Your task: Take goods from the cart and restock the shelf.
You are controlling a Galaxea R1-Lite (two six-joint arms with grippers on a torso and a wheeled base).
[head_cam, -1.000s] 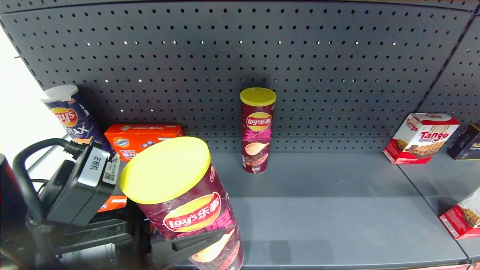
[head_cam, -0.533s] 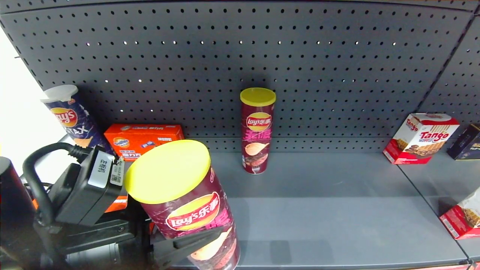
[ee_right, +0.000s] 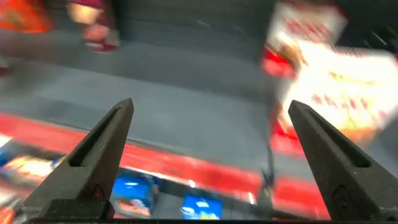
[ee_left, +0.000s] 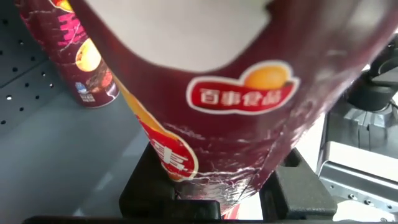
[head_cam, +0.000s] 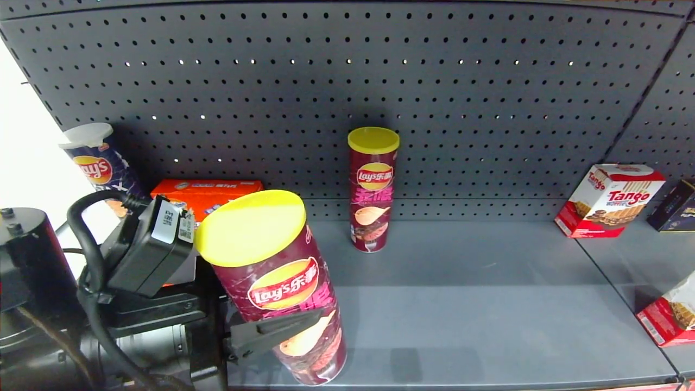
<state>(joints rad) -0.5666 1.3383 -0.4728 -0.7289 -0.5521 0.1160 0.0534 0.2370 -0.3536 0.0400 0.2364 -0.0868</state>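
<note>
My left gripper (head_cam: 255, 334) is shut on a maroon chip can with a yellow lid (head_cam: 279, 288), held tilted over the grey shelf's (head_cam: 488, 304) front left part. In the left wrist view the held can (ee_left: 236, 99) sits between the black fingers (ee_left: 155, 186). A second, matching chip can (head_cam: 372, 189) stands upright at the back of the shelf, near the pegboard; the same standing can (ee_left: 87, 62) shows beyond the held one. My right gripper (ee_right: 211, 155) is open with nothing between its fingers, above and in front of the shelf's red front edge (ee_right: 186, 168).
A blue chip can (head_cam: 103, 165) and an orange box (head_cam: 206, 195) stand at the back left. Red-and-white wafer boxes (head_cam: 611, 200) and a dark box (head_cam: 673, 206) sit at the right, another red box (head_cam: 670, 317) at the front right. The shelf's middle is bare.
My left arm has carried the held can forward and to the right, further over the shelf, and set it more upright. The standing can has not moved.
</note>
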